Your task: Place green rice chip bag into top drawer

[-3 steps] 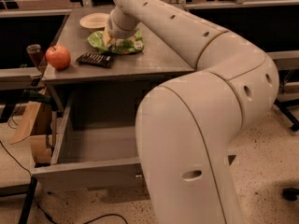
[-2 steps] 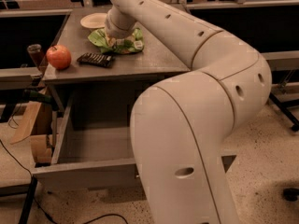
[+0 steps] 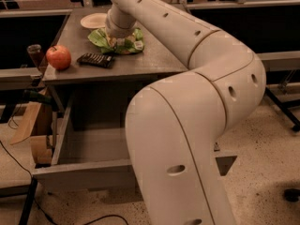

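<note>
Gripper (image 3: pixel 118 39) over bag (image 3: pixel 135 43), drawer (image 3: pixel 84 171) open

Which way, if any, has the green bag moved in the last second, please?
No: the green bag stays next to the bowl, with the claw over it.

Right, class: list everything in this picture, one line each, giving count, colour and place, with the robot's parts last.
green rice chip bag: one, bright green, back of the table top, under the gripper
apple: one, red, table's front left corner
ridged bar: one, dark, lying between apple and bag
bowl: one, pale, behind the bag
table: one, grey
top drawer: one, grey, open below the table top
arm: one, cream-white, arching from foreground to table
gripper: one, down on the bag
</note>
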You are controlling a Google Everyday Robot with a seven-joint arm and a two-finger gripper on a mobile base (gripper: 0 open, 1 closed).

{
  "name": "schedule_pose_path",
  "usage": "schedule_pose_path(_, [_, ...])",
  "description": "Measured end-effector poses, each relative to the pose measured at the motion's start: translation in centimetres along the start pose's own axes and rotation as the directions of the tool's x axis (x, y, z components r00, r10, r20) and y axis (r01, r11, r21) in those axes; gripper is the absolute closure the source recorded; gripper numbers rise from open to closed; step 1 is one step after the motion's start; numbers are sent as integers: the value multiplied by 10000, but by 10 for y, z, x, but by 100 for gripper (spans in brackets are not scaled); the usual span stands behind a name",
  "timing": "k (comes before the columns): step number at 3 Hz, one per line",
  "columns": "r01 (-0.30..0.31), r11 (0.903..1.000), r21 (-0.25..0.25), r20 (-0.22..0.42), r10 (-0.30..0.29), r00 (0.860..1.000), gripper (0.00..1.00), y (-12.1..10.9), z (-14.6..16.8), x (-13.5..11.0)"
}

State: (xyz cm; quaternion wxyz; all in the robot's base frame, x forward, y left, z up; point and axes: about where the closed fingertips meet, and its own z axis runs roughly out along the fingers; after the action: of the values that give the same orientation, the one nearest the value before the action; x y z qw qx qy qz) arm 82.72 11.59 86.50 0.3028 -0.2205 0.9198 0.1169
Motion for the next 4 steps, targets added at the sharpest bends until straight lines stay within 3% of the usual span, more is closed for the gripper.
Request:
schedule_pose_path(1, [-355,9987,353,6,355,9994,100,-20,-11,6])
schedule_pose_path(2, [-356,9987,354,6,356,9994,100,-20,-14,4])
schedule_pose_path(3, [-753,9942,765,373,726,9967,100,-40,-35,12])
schedule_pose_path(4, [-1740,9727,1536,1794,1457,9729,100,-82,-102,18])
